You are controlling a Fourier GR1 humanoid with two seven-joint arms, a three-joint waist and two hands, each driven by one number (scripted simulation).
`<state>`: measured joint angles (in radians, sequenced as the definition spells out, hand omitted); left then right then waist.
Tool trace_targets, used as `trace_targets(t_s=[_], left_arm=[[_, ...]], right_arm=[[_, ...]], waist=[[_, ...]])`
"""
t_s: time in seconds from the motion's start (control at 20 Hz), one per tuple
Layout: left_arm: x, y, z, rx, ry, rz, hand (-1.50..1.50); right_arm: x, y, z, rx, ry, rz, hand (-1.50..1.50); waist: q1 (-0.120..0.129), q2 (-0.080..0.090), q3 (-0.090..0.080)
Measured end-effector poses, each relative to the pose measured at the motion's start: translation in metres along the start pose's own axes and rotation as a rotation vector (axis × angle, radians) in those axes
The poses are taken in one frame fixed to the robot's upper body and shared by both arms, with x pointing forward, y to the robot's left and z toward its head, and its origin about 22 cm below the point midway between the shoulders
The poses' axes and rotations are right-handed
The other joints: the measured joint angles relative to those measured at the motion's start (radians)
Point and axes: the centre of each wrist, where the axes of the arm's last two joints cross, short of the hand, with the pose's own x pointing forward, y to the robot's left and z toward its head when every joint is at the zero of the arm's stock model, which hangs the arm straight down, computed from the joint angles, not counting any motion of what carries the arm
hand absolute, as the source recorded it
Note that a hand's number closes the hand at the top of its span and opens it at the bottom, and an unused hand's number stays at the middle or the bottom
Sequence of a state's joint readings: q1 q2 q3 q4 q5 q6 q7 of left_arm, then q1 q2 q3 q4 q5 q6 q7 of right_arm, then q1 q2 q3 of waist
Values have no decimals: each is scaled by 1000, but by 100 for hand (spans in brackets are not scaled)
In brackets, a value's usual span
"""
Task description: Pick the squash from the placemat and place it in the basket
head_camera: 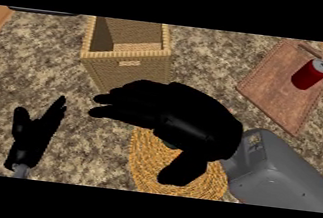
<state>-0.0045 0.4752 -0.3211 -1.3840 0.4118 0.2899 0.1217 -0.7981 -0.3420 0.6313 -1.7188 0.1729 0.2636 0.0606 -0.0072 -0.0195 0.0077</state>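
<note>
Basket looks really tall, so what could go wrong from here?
The basket has a high rim, so the right hand might knock it when moving across from the mat. The hand hides the squash, so it could be sitting badly without anyone seeing.

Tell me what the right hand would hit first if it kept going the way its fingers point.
The right hand points left, just in front of the basket. Only bare counter shows that way; it might graze the basket's front wall, since depth is unclear.

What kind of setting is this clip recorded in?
Probably a kitchen counter: a speckled stone-look counter top carries a wicker basket, a wooden cutting board with a red can, and a woven placemat.
</note>
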Motion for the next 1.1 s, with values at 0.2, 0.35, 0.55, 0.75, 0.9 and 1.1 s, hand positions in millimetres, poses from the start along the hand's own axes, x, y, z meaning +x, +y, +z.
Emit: trace_targets(t_s=[0.2, 0.35, 0.55, 0.75, 0.9, 1.1], left_arm=[[-1, 5, 3, 4, -5, -1, 0], [-1, 5, 3, -1, -7, 4, 0], [-1, 4, 5, -5, -12, -2, 0], [-2, -2, 4, -8, -13, -3, 0], [-3, 3, 4, -10, -14, -2, 0], [-3, 0, 7, -13, -24, -3, 0]], right_arm=[[17, -57, 9, 57, 53, 145, -150], [26, -87, 13, 161, 99, 218, -150], [33, -119, 18, 313, 179, 291, -150], [41, -141, 24, 420, 219, 333, -150], [41, -144, 27, 459, 235, 350, -150], [38, -139, 28, 476, 234, 340, -150]], waist=[[-2, 2, 0], [0, 4, -1], [3, 7, -1], [3, 8, 1], [6, 10, 2], [8, 10, 2]])
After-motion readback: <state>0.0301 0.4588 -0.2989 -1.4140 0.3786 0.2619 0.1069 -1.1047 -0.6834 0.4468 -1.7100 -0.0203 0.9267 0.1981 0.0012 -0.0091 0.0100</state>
